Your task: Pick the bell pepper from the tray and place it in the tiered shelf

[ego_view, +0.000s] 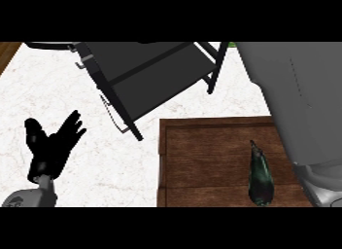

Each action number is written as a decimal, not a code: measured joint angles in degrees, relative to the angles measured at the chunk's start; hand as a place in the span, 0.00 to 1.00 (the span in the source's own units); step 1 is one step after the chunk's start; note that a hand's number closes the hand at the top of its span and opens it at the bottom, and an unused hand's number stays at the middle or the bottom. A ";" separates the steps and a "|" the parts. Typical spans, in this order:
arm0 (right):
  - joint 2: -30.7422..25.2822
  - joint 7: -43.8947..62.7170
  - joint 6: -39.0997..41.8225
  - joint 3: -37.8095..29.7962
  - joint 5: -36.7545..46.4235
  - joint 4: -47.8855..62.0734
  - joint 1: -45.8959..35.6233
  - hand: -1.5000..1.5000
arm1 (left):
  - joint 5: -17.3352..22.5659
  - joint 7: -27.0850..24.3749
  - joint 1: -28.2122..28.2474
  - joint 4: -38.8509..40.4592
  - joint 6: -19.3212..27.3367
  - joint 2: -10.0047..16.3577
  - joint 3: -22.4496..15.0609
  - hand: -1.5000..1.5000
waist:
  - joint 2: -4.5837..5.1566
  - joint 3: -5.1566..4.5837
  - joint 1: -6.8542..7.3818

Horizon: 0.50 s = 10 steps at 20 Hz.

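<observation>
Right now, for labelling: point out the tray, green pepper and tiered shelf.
tray (202,155), head view, bare wooden floor
green pepper (260,175), head view, mid-body
tiered shelf (142,58), head view, dark upper panel

Bare counter (73,87) left of tiered shelf (152,73) and tray (202,146): open passage. Narrow strip of counter between shelf's legs and tray's far rim. Grey right forearm (303,97) overhangs tray's right side.

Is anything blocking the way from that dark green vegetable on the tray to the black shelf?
Nothing visible does. Between the bell pepper and the tiered shelf lie only bare tray, its far rim and some counter. The right forearm runs alongside, not across.
</observation>
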 measured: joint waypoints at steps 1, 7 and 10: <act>-0.32 -2.07 -0.31 0.28 0.82 1.97 0.08 1.00 | -0.10 -0.06 0.14 -0.22 0.06 -0.07 -0.03 0.50 | 0.02 -0.03 0.04; 0.57 -10.03 -4.23 1.16 5.04 13.17 -3.40 1.00 | 0.19 -0.62 0.24 0.23 -0.98 -0.05 0.28 0.50 | 0.09 0.01 0.23; 1.06 -13.49 -6.55 0.87 6.48 17.85 -4.42 1.00 | -0.38 -0.75 0.24 0.19 -0.61 -0.27 0.23 0.50 | 0.07 0.06 0.23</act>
